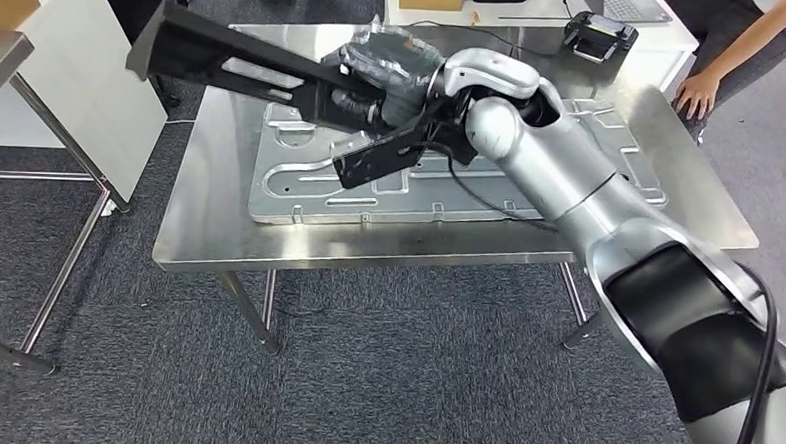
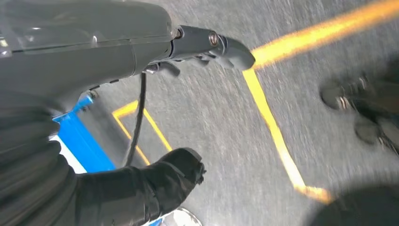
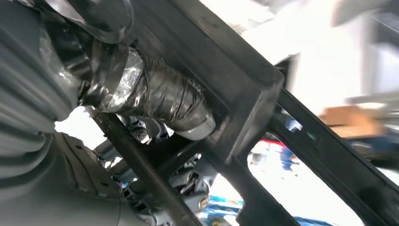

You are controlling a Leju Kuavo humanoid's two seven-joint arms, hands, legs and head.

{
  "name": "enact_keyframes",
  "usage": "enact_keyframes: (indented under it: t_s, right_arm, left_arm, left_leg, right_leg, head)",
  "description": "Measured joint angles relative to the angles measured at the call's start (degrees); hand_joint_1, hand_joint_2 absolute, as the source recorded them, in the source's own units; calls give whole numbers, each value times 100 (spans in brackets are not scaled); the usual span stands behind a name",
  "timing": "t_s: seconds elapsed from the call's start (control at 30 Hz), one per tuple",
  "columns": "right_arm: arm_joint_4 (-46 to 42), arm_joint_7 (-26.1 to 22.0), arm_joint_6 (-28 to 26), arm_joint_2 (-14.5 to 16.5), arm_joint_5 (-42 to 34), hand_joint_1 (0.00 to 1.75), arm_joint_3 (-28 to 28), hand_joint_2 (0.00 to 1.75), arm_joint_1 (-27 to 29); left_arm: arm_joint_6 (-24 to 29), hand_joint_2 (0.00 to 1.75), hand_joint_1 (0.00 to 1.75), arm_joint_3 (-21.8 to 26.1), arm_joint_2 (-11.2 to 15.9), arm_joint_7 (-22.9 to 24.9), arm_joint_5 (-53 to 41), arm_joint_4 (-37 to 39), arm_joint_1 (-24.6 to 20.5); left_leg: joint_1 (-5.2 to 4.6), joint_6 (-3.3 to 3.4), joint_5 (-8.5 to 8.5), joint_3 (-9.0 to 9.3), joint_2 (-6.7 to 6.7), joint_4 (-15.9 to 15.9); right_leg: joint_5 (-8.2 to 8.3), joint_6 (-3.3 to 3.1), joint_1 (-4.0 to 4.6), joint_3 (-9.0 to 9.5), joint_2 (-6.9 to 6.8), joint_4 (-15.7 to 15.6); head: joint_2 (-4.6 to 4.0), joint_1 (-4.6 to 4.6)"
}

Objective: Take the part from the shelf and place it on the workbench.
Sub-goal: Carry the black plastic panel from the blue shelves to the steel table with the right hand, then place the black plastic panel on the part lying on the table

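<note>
head view: right hand [image 1: 390,77] clamped on black part [image 1: 236,55], held above the workbench [image 1: 208,234]
part axis: long, runs from hand toward 10 o'clock, tip past the bench's far-left corner
nearer hand: right
left hand [image 2: 207,44]: hangs over floor, holds nothing, fingers curled in or apart: cannot tell
next: judged lower onto bench

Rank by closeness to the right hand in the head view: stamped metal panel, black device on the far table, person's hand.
From the right hand:
1. Stamped metal panel, directly beneath it on the workbench.
2. Black device, far table, right of it.
3. Person's hand, workbench's far right edge.
</note>
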Motion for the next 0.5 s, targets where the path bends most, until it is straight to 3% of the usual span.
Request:
enact_keyframes:
  t_s: [0.07,0.1,0.17,0.2,0.23,0.33,0.37,0.5]
  right_arm:
    - [222,102,-10,19,184,175,35,175,-175]
    - [327,149,-15,35,267,175,63,175,-240]
    - [527,237,-20,75,387,175,110,175,-357]
    - [631,262,-26,96,422,175,121,175,-412]
    - [741,279,-38,119,453,175,127,175,-458]
    - [1073,297,-109,182,567,175,183,175,-517]
    - [1166,301,-136,199,612,175,215,175,-520]
    - [1446,416,-225,279,828,175,383,175,-591]
  left_arm:
    - [-3,175,0,62,16,15,-120,-1,5]
    - [-13,175,0,81,26,17,-179,-1,6]
    - [11,175,0,119,56,64,-174,-3,2]
    - [98,175,0,187,38,168,-12,-10,-24]
    - [248,175,0,315,13,352,244,-44,-80]
    - [752,175,0,967,-228,1219,977,-311,-456]
    - [831,175,0,1153,-322,1417,1068,-400,-587]
    - [895,175,0,1531,-560,1530,1186,-586,-836]
  left_leg:
    - [95,-104,2,-418,33,521]
    - [141,-152,174,-504,49,502]
    - [216,-250,742,-391,80,-79]
    - [223,-289,944,-290,89,-359]
    - [218,-300,1022,-198,90,-581]
    - [190,-160,854,-126,40,-763]
    - [196,-119,835,-136,15,-775]
    - [213,-98,838,-161,-33,-793]
  right_leg:
    - [-111,58,-52,129,-21,0]
    - [-182,99,-84,205,-26,12]
    - [-348,195,-152,363,-37,68]
    - [-426,250,-170,403,-41,97]
    - [-486,301,-171,419,-49,128]
    - [-551,384,-144,387,-91,137]
    - [-562,362,-143,393,-102,108]
    - [-552,236,-136,451,-102,-19]
  head:
    - [0,-1]
    - [0,-1]
    - [0,1]
    - [0,-9]
    - [0,-19]
    - [0,-35]
    - [0,-32]
    - [0,-27]
